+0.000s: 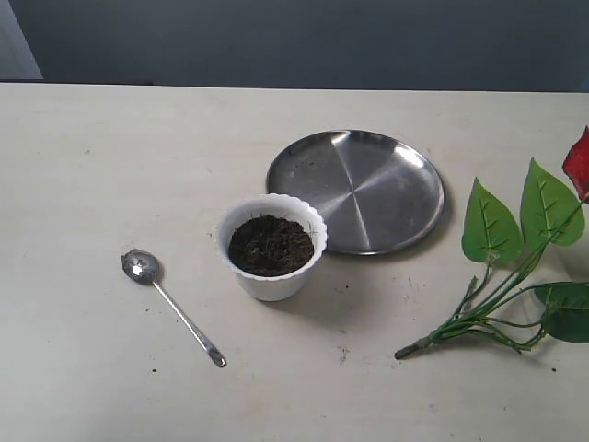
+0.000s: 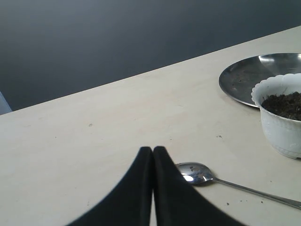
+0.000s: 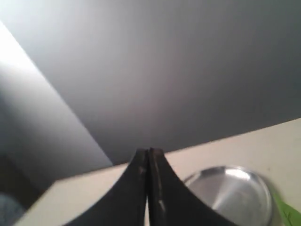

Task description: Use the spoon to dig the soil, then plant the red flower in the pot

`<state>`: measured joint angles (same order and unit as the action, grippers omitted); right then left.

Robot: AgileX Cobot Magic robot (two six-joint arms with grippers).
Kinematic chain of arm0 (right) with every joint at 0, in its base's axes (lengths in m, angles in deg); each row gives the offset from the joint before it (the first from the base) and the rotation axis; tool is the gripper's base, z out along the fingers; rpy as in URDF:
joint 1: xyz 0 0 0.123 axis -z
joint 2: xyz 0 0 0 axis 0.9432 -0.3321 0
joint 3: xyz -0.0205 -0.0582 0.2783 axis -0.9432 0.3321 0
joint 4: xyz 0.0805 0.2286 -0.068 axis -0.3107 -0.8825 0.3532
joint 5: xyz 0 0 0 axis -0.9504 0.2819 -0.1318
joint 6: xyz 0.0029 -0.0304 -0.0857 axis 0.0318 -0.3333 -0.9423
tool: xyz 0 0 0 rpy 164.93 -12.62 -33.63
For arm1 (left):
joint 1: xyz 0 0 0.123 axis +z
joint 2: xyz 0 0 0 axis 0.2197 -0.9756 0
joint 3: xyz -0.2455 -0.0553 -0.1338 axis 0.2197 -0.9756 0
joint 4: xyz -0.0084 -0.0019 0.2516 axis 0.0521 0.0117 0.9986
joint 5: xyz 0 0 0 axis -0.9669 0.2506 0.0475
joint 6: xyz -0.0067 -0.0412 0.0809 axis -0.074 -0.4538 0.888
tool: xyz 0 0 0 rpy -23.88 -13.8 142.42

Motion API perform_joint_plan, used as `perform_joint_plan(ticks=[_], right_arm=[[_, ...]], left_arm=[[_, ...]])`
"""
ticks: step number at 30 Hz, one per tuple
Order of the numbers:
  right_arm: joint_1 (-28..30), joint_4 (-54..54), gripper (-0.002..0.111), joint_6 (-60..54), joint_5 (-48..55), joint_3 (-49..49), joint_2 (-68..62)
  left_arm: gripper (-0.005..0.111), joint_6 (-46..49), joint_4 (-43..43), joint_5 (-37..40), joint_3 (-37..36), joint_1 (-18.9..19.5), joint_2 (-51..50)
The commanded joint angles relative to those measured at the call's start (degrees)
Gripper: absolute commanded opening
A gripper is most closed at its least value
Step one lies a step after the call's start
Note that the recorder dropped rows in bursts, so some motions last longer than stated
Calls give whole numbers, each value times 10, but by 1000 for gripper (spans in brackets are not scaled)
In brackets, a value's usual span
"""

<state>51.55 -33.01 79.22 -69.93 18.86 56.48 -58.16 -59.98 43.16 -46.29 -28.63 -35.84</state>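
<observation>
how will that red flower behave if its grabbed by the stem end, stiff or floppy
Probably floppy: the red flower has thin green stems carrying broad leaves, so the leafy end would likely droop and sway. It looks light, lying flat on the table, and should lift easily. The branching stems splay sideways, so it may twist in a grip near the cut end rather than hang straight.

A round, shiny steel plate lies on the pale cream tabletop, apparently bare inside. A few dark crumbs speck the table, possibly dirt. Behind runs a dark grey-blue wall.
</observation>
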Motion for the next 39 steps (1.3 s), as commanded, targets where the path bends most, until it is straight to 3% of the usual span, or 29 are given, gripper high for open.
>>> perform_joint_plan(ticks=[1, 4, 6, 15, 20, 26, 30, 33, 36, 39], right_arm=[[-28, -172, -1, -306, 147, -118, -181], [-58, -290, -1, -459, 254, -184, -316], [-93, -288, -1, -466, 283, -220, -395], [-381, -33, -1, -306, 217, -374, -710], [-478, 143, -1, -154, 242, -506, -866], [-496, 181, -1, -111, 333, -653, -1020], [-496, 202, 0, -114, 362, -694, -1070], [-496, 206, 13, -114, 359, -703, -1087], [-496, 211, 33, -113, 351, -705, -1096], [-496, 221, 39, -112, 340, -705, -1105]], left_arm=[[0, -1, -5, -7, 1, -3, 1], [0, -1, -5, -7, 1, -3, 1], [0, -1, -5, -7, 1, -3, 1], [0, -1, -5, -7, 1, -3, 1], [0, -1, -5, -7, 1, -3, 1], [0, -1, -5, -7, 1, -3, 1], [0, -1, -5, -7, 1, -3, 1], [0, -1, -5, -7, 1, -3, 1], [0, -1, -5, -7, 1, -3, 1], [0, -1, -5, -7, 1, -3, 1]])
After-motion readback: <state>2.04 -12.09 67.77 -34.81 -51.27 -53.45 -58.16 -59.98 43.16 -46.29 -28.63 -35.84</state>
